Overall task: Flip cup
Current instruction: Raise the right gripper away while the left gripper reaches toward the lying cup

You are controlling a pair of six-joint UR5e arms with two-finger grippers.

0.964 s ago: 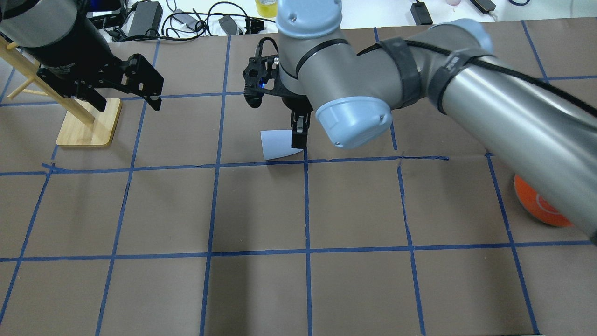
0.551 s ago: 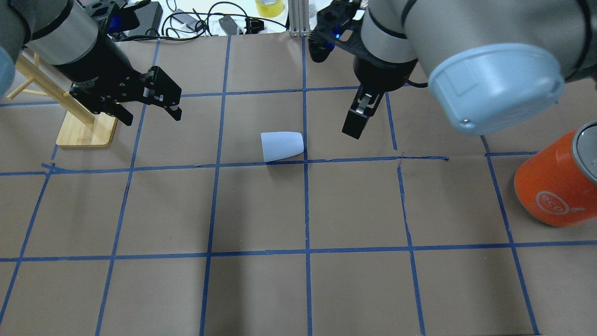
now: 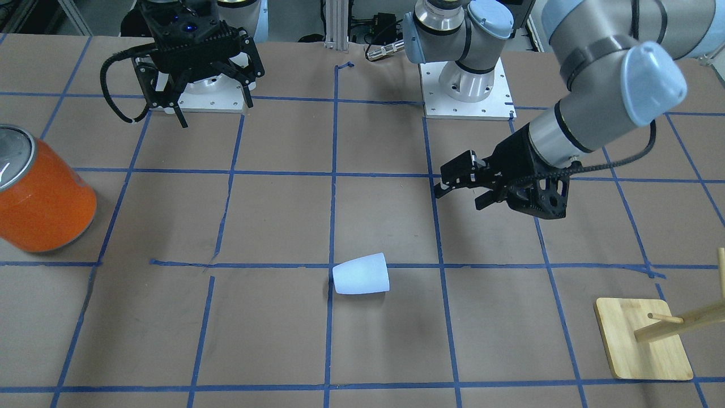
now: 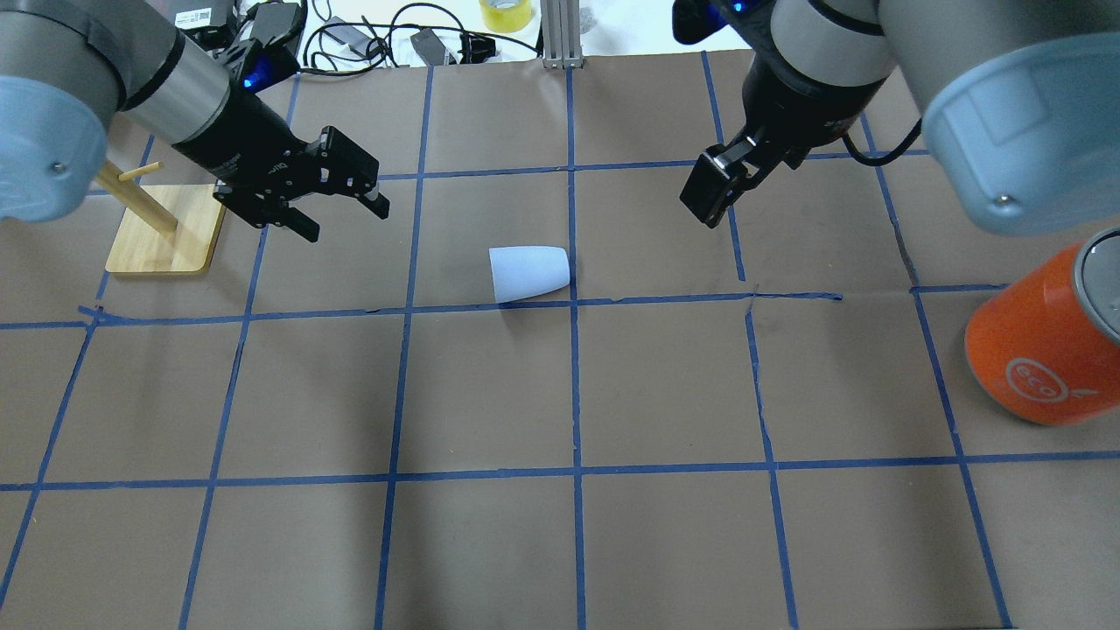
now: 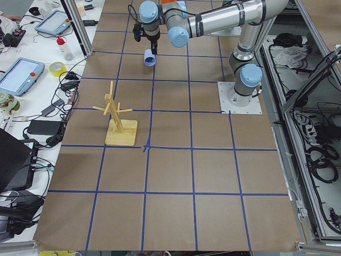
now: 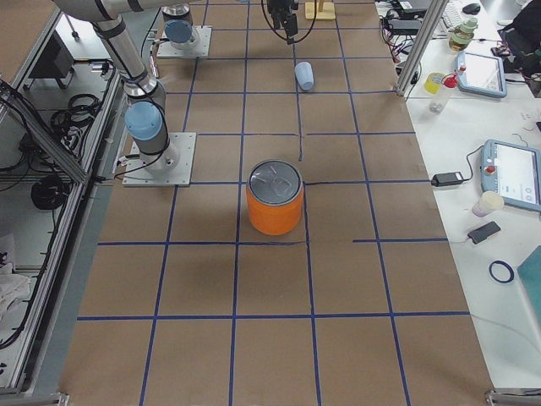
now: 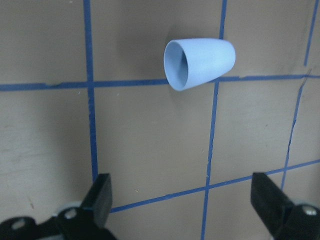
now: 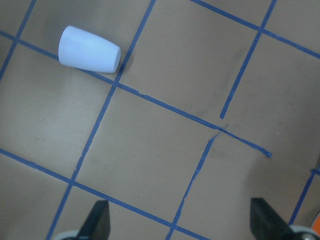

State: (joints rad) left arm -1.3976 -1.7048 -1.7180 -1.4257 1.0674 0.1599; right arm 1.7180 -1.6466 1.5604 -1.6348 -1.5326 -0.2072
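The pale blue-white cup lies on its side on the brown paper, rim toward the view's left and base to the right. It also shows in the front view, the left wrist view with its mouth visible, and the right wrist view. My left gripper is open and empty, hovering left of the cup and apart from it; it shows in the front view too. My right gripper is open and empty, raised to the right of the cup and beyond it.
A large orange can with a silver top stands at the right edge. A wooden peg stand stands at the far left, just behind my left arm. Cables and adapters lie beyond the table's far edge.
My right gripper has pulled away from the cup's base, up and to the right. My left gripper has moved right, closer to the cup. The cup has not moved.
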